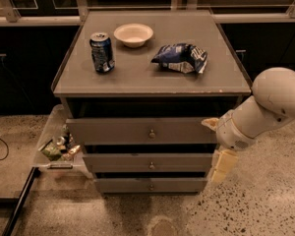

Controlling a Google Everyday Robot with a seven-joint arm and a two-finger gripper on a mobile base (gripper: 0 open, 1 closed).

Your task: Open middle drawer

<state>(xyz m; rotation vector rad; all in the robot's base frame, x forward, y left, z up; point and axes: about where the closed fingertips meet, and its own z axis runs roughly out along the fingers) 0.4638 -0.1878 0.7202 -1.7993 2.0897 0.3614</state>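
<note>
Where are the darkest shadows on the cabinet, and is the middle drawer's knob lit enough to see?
Camera view: the cabinet top is lit evenly; the darkest shadow fills the gap beneath it and the bands between drawers. The knob of the middle drawer shows as a small bright spot, and the gripper hangs well lit right of that drawer.
</note>
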